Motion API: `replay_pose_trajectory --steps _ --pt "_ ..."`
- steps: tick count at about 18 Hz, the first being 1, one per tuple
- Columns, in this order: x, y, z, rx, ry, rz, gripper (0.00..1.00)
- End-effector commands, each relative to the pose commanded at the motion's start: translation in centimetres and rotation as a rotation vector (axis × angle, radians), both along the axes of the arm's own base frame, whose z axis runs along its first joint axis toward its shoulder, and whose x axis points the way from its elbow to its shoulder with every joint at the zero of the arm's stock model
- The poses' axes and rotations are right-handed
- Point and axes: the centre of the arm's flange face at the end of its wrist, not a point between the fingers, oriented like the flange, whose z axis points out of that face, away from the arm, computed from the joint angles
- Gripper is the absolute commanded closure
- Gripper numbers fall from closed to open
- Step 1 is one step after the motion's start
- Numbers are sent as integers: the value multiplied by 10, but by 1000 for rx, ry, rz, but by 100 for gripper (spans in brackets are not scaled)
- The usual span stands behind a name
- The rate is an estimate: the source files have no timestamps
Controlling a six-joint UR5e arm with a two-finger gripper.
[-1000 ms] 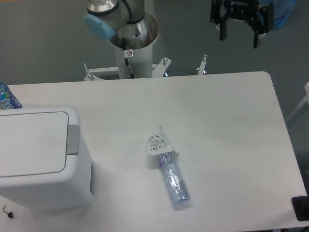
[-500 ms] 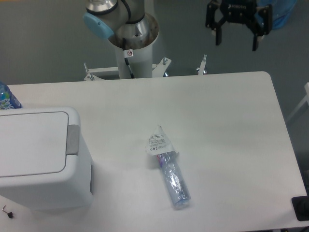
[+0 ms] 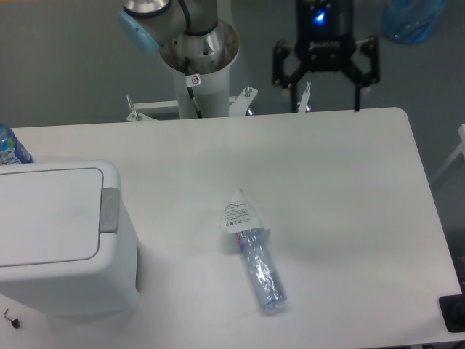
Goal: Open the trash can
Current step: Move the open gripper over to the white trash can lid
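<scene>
The trash can is a big white boxy bin at the table's left front, its flat lid down and level. A small grey push tab sits on the lid's right edge. My gripper hangs over the table's far edge, right of centre, fingers spread wide with nothing between them. It is far from the bin, up and to the right of it.
A crushed clear plastic bottle with a white label lies in the middle of the table. A blue-capped bottle peeks out behind the bin. The arm's base column stands behind the far edge.
My gripper has come down and to the left from the top right corner, towards the table's far edge. The bin and the bottle have not moved.
</scene>
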Motion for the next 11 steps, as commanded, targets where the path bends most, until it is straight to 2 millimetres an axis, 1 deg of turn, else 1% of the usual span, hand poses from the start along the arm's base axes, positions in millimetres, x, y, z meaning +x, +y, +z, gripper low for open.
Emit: replay_pose_trajectory --steps 2,5,6,8,10,11 --pt "11 18 2 56 -11 40 0" --pt "27 49 -6 132 -59 106 0" --pt "34 58 -5 149 -76 116 0" --pt "51 81 -10 149 -99 86 0" --pt "61 96 -20 138 -114 58 0" --pt "67 102 -21 139 -113 42 0"
